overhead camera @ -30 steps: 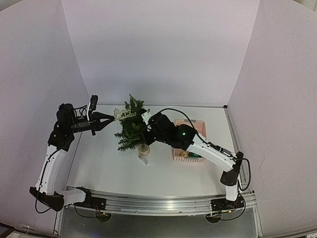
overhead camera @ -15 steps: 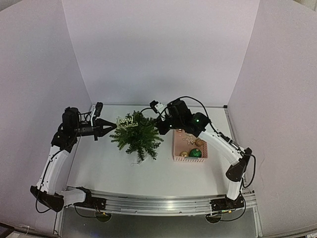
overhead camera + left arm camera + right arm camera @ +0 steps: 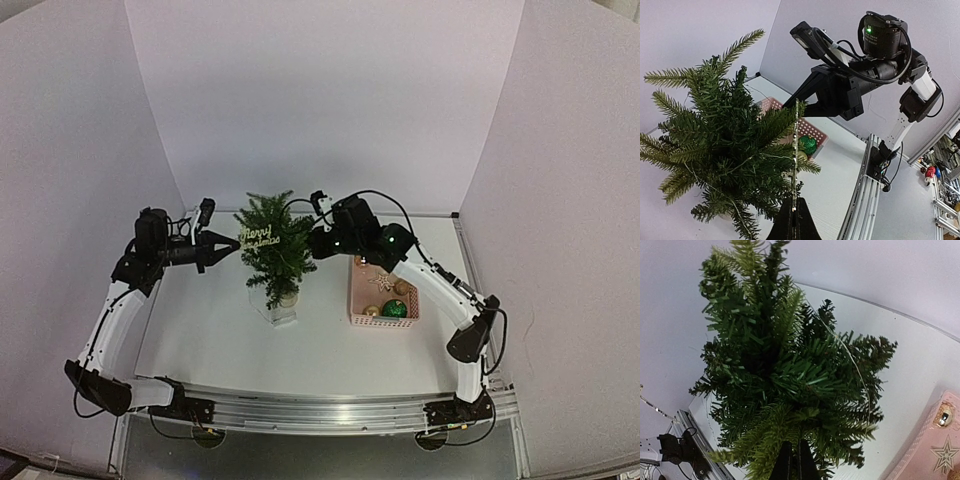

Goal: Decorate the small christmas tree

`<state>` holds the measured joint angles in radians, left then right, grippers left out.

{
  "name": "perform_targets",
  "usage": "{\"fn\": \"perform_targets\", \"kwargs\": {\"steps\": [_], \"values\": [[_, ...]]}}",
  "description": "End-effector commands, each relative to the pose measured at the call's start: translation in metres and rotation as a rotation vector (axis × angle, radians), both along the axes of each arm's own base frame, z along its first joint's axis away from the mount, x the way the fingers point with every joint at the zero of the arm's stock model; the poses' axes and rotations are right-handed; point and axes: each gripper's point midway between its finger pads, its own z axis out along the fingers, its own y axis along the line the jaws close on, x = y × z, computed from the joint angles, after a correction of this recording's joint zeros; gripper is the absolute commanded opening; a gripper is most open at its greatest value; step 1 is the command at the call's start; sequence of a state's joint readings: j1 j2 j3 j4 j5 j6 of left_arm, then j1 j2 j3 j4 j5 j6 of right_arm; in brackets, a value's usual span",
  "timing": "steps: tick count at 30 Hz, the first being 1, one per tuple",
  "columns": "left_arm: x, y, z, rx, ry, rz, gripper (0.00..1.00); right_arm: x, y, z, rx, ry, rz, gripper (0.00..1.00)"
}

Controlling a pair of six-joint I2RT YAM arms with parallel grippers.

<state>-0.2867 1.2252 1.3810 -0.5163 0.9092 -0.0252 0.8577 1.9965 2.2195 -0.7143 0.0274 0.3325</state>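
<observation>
Gold glitter lettering: the "Merry Christmas" sign (image 3: 258, 238) is sitting pinched in the left gripper (image 3: 232, 247), whose jaws are clamping narrow on its edge. In the left wrist view it is running edge-on, straight out from the fingertips into the foliage.

Change noted: a second ago the small christmas tree (image 3: 272, 252) was leaning hard over, and half a second ago it was still sprawling. Now it is standing upright on its pale base, directly between the two sets of jaws. The right gripper (image 3: 314, 243) has been lifting and drawing back with it. Its jaws are pressing shut among the upper branches, apparently gripping one.

Reading: I am treating the righting step as done. The tree is now presenting its crown just ahead of the left jaws, so the sign is getting into position for seating, though it is not yet released.

The pink basket (image 3: 353, 295) is lying to the right of and below the right jaws, with the green bauble (image 3: 394, 309) and the other ornaments waiting inside it.

Caution: I am expecting the tree to wobble if the right jaws let go too early.
</observation>
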Motion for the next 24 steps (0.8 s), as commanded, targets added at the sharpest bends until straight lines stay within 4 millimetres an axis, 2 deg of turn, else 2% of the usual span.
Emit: {"fn": "perform_targets", "kwargs": {"steps": [1, 7, 18, 22, 24], "values": [[0.004, 0.001, 0.017, 0.004, -0.084, -0.001, 0.00, 0.006, 0.002, 0.009, 0.057, -0.008, -0.033, 0.00], [0.008, -0.005, 0.015, -0.011, -0.082, -0.037, 0.00, 0.003, 0.003, 0.008, 0.047, -0.023, 0.004, 0.00], [0.010, -0.019, 0.005, -0.057, -0.021, -0.067, 0.00, 0.001, -0.002, 0.008, 0.082, 0.021, -0.042, 0.00], [0.018, -0.025, -0.007, -0.050, -0.006, -0.074, 0.00, -0.001, -0.001, 0.006, 0.076, 0.017, -0.025, 0.00], [0.019, -0.027, -0.014, -0.046, 0.004, -0.074, 0.00, -0.001, -0.002, 0.008, 0.080, 0.015, -0.030, 0.03]]}}
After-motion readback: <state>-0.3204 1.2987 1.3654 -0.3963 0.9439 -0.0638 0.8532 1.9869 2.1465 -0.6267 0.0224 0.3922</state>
